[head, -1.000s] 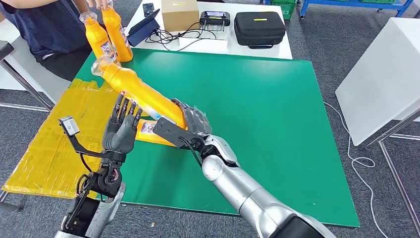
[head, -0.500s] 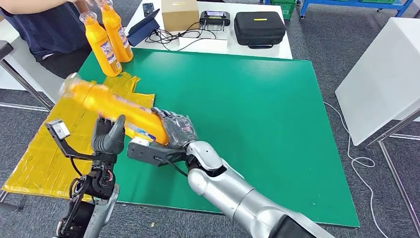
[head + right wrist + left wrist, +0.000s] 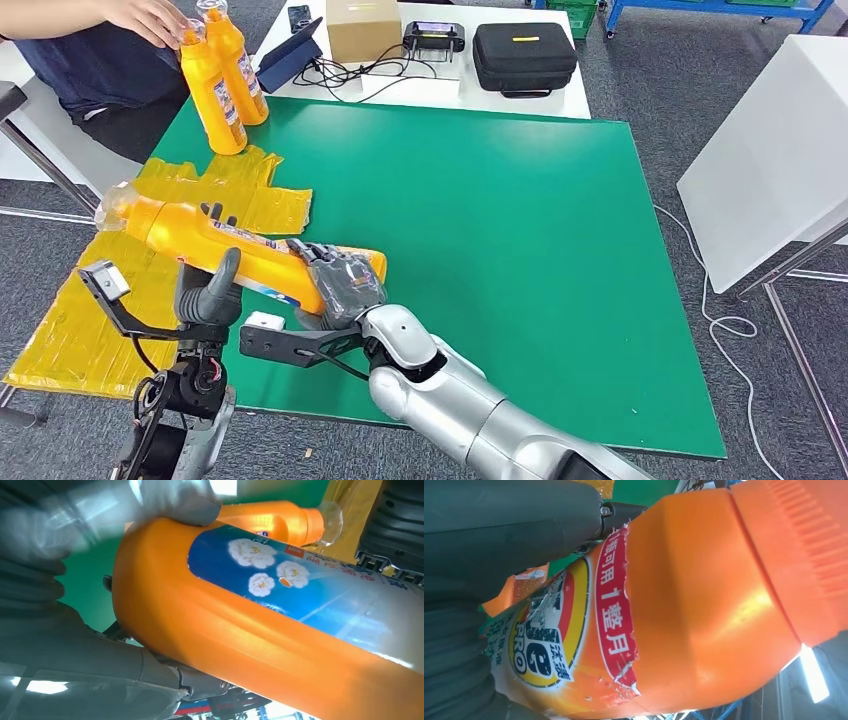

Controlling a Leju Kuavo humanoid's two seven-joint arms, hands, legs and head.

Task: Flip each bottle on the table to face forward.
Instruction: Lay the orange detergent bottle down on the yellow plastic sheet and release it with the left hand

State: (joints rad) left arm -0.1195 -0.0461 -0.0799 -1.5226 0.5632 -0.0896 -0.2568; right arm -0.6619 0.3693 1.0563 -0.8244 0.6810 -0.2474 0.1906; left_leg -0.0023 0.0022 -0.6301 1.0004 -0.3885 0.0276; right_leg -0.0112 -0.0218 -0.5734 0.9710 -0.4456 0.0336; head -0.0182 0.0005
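Nearest the robot, at the front-left corner of the green table (image 3: pixel 560 260), both hands are on one orange bottle (image 3: pixel 215 245). It is held off the surface, lying nearly level, cap end pointing out past the table's left edge over the yellow sheets (image 3: pixel 70 320). The right hand (image 3: pixel 340 285) wraps the bottle's base end, fingers closed round it; the right wrist view shows the body w/ a blue flowered label pressed against that hand. The left hand (image 3: pixel 205 290) cups the bottle's middle from below, thumb up one side, dark fingertips showing over the top, so it grips too. In the left wrist view a torn red-and-yellow label faces that cam.

Just behind, a second orange bottle (image 3: pixel 335 262) lies flat on the table, mostly hidden by the right hand.

Far left corner: two more bottles (image 3: pixel 225 70) stand upright, touching, a person's hand (image 3: pixel 150 18) at the left one's cap.

Judgement: task is partway. One bottle is mid-turn and not yet set down, one lying bottle looks untouched, and whether the standing pair counts as done can't be told.
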